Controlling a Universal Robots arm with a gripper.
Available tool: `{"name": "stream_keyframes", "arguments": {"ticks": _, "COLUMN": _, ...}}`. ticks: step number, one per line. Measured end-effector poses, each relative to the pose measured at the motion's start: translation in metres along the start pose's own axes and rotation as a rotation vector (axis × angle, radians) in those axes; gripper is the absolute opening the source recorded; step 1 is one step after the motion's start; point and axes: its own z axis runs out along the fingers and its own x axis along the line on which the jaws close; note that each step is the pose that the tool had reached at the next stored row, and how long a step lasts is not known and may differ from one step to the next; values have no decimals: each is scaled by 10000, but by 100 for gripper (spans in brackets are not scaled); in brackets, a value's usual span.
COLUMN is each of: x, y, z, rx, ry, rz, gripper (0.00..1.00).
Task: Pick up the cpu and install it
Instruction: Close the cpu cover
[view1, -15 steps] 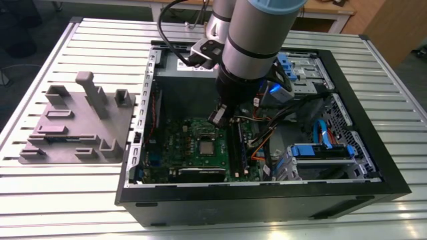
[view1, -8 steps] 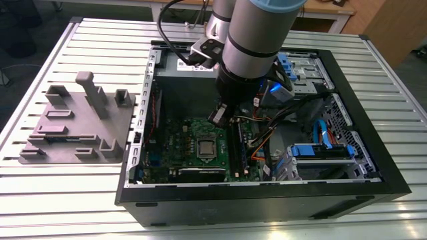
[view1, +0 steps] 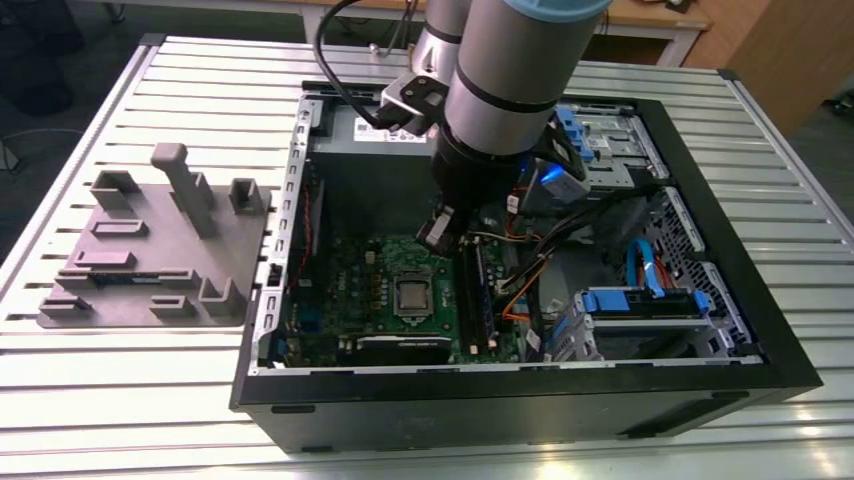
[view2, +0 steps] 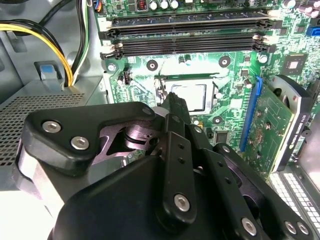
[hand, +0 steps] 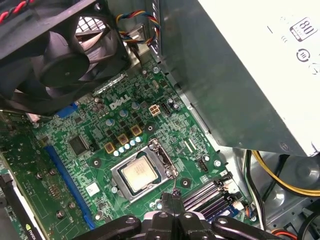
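The gripper (hand: 172, 202) hangs inside the computer case (view1: 534, 395), low over the motherboard (hand: 100, 150). Its fingers (view2: 175, 107) look pressed together, and I see nothing held between them. Just ahead of the fingertips, a little apart from them, lies the cpu (hand: 138, 174). It is flat in the socket frame (hand: 142, 172), with its pale metal top showing in both wrist views. Just beside the gripper, on the other side from the cpu, run the memory slots (view2: 187, 35). Farther off stand the black fan (hand: 65, 55) and the big grey power supply (hand: 250, 75). Outside the case, well apart, a grey part holder (view1: 154, 250) rests on the slatted table (view1: 80, 390).

I judge that the placing step is already done, since the chip seems seated in the socket. Any further move so near the board calls for slow, straight motion, so that the fingers do not catch the socket frame or shift the chip.
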Motion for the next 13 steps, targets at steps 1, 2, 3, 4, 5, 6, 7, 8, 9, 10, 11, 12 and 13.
{"name": "stream_keyframes", "arguments": {"ticks": 1, "x": 1, "y": 0, "z": -2, "rx": 0, "ry": -2, "rz": 0, "gripper": 10}}
{"name": "stream_keyframes", "arguments": {"ticks": 2, "x": 3, "y": -1, "z": -4, "rx": 0, "ry": 0, "rz": -1, "gripper": 10}}
{"name": "stream_keyframes", "arguments": {"ticks": 3, "x": 6, "y": -2, "z": -5, "rx": 0, "ry": -1, "rz": 0, "gripper": 10}}
{"name": "stream_keyframes", "arguments": {"ticks": 4, "x": 10, "y": -5, "z": -6, "rx": 0, "ry": -1, "rz": -1, "gripper": 10}}
{"name": "stream_keyframes", "arguments": {"ticks": 5, "x": 16, "y": -9, "z": -6, "rx": 0, "ry": 0, "rz": -2, "gripper": 10}}
{"name": "stream_keyframes", "arguments": {"ticks": 6, "x": 27, "y": -16, "z": -7, "rx": 0, "ry": 1, "rz": -3, "gripper": 10}}
{"name": "stream_keyframes", "arguments": {"ticks": 7, "x": 38, "y": -22, "z": -7, "rx": 0, "ry": 0, "rz": -2, "gripper": 10}}
{"name": "stream_keyframes", "arguments": {"ticks": 8, "x": 52, "y": -30, "z": -8, "rx": -1, "ry": 0, "rz": -3, "gripper": 10}}
{"name": "stream_keyframes", "arguments": {"ticks": 9, "x": 67, "y": -39, "z": -9, "rx": 0, "ry": 1, "rz": -5, "gripper": 10}}
{"name": "stream_keyframes", "arguments": {"ticks": 10, "x": 84, "y": -50, "z": -9, "rx": -1, "ry": 0, "rz": -7, "gripper": 10}}
{"name": "stream_keyframes", "arguments": {"ticks": 11, "x": 103, "y": -61, "z": -10, "rx": 0, "ry": 1, "rz": -9, "gripper": 10}}
{"name": "stream_keyframes", "arguments": {"ticks": 12, "x": 122, "y": -73, "z": -10, "rx": 0, "ry": 1, "rz": -11, "gripper": 10}}
{"name": "stream_keyframes", "arguments": {"ticks": 13, "x": 139, "y": -83, "z": -11, "rx": 0, "ry": 0, "rz": -14, "gripper": 10}}
